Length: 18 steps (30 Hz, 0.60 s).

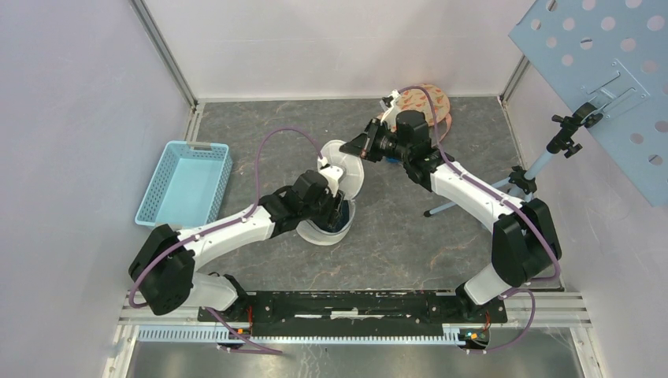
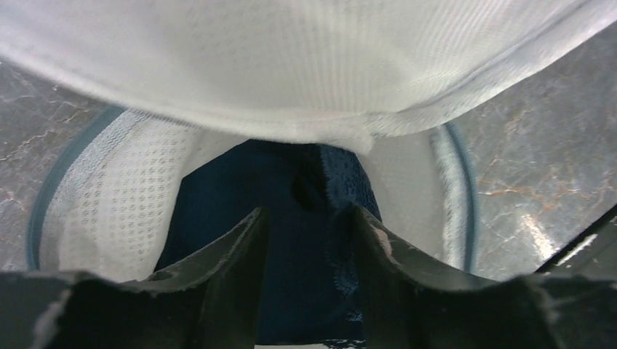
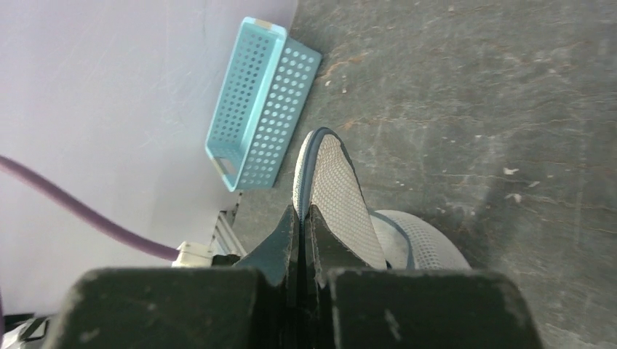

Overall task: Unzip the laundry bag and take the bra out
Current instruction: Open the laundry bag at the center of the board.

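Table (image 1: pixel 410 236): grey, marbled; carries everything below.
Perforated panel (image 1: pixel 606 63): blue-grey, tilted, on a stand at the far right.
Basket (image 1: pixel 155 183): light blue, slotted walls, at the left, well apart from the bag.
Laundry bag (image 1: pixel 352 173): white mesh, round, at the centre of the table. Already unzipped; its lid flap stands up on the far side over the open lower half.
Patterned cloth (image 1: pixel 437 102): orange-and-cream heap at the far edge, behind the right arm.
Bra (image 2: pixel 247 189): dark blue with a lace edge, lying inside the lower half of the bag.
Left gripper (image 2: pixel 305 211): reaches down into the bag mouth, fingers apart, bra fabric showing between them; whether it is gripped cannot be told.
Right gripper (image 3: pixel 302 214): fingers pressed together on the rim of the raised flap.
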Each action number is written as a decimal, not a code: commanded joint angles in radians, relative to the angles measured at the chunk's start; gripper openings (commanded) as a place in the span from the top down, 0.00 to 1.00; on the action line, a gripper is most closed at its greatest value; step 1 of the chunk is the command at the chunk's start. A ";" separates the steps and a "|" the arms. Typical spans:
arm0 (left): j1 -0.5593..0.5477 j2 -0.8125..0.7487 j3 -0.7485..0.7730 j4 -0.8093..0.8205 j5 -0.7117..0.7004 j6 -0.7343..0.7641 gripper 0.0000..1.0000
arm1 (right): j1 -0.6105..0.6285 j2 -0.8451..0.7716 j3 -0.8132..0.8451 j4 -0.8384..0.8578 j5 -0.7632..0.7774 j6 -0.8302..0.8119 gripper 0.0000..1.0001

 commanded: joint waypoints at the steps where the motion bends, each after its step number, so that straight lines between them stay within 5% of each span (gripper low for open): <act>1: 0.006 -0.010 -0.022 0.028 -0.068 -0.027 0.51 | -0.019 -0.031 0.039 -0.090 0.117 -0.107 1.00; 3: 0.010 -0.019 -0.030 0.030 -0.066 -0.026 0.57 | -0.023 -0.036 0.041 -0.130 0.174 -0.157 1.00; 7: 0.027 -0.033 -0.046 0.036 -0.051 -0.027 0.74 | -0.024 -0.042 0.027 -0.187 0.260 -0.246 0.79; 12: 0.053 -0.057 -0.072 0.051 -0.008 -0.035 0.88 | -0.025 -0.045 -0.023 -0.189 0.282 -0.350 0.66; 18: 0.070 -0.089 -0.101 0.057 0.001 0.026 0.97 | -0.025 -0.045 -0.038 -0.248 0.294 -0.521 0.21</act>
